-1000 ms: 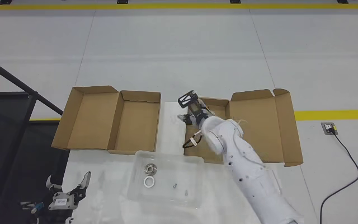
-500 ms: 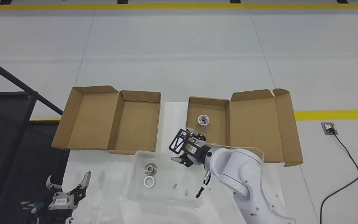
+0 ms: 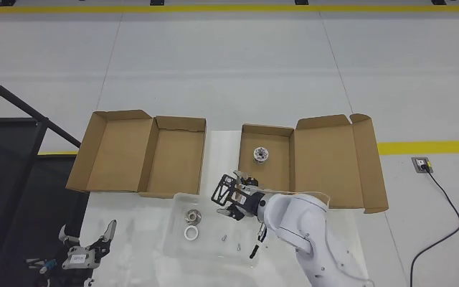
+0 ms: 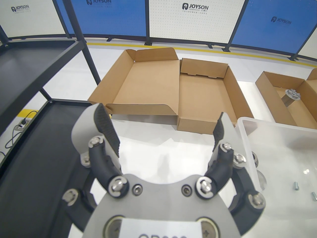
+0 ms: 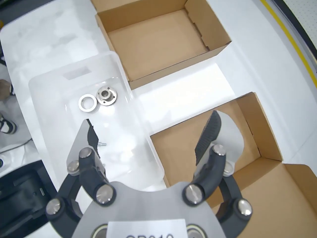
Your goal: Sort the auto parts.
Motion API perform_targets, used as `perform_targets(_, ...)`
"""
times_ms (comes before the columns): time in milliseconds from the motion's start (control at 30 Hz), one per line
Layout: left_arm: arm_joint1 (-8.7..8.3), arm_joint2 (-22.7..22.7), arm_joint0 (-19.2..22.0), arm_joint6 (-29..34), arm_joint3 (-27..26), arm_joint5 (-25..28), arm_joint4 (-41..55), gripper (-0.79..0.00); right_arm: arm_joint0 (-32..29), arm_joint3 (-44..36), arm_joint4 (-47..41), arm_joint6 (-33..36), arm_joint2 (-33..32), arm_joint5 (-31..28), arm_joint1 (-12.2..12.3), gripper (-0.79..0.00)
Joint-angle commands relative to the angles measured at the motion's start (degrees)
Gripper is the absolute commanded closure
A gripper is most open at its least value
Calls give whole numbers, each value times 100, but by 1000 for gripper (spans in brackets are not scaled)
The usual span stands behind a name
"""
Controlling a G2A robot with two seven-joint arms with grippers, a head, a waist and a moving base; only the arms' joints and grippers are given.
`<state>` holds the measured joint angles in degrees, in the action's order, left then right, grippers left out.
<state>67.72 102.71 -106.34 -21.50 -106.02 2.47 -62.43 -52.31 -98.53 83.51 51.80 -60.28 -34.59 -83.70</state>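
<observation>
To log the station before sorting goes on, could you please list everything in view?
left box: 1, brown cardboard, lid open, far left of the table
right box: 1, brown cardboard, lid open, far right
metal part: 1, silver, inside the right box
clear bin: 1, transparent, near edge of the table
ring: 1, silver, in the bin
flanged hub: 1, silver, in the bin beside the ring
bolts: 2, silver, in the bin
table: 1, white
black rack: 1, left of the table
left gripper: jaws open, near left corner
right gripper: jaws open, over the bin's far edge
</observation>
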Motion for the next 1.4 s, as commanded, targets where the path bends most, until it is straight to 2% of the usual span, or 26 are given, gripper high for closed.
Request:
perform_targets(0, 0, 0, 0, 0, 0, 0, 0, -785, 190, 202, 146, 351, 342, -61, -38, -785)
perform_targets(100, 0, 0, 0, 0, 0, 0, 0, -785, 517, 616, 203, 749, 871, -294, -120, -785)
perform_targets(167, 0, 0, 0, 0, 0, 0, 0, -785, 673, 838, 167, 904, 1098, -248, -178, -785)
perform_targets(267, 0, 0, 0, 0, 0, 0, 0, -785, 864, 1184, 129, 1206, 1448, -225, -267, -653)
perform_targets(433, 0, 0, 0, 0, 0, 0, 0, -785, 966, 1474, 231, 1419, 1874, -266, -359, -576)
perform_targets(467, 0, 0, 0, 0, 0, 0, 0, -785, 960, 1511, 236, 1472, 1928, -253, -372, -585)
perform_targets(700, 0, 0, 0, 0, 0, 0, 0, -785, 801, 1583, 212, 1496, 2006, -293, -344, -610)
perform_targets(833, 0, 0, 0, 0, 0, 0, 0, -785, 800, 1761, 41, 1511, 2063, -278, -338, -594)
perform_targets(1000, 0, 0, 0, 0, 0, 0, 0, -785, 859, 2146, -64, 1484, 2072, -15, -388, -474)
perform_targets(1233, 0, 0, 0, 0, 0, 0, 0, -785, 1091, 2635, -189, 1546, 2277, 131, -527, -388)
perform_targets(1367, 0, 0, 0, 0, 0, 0, 0, -785, 1191, 2879, -273, 1520, 2369, 193, -602, -369)
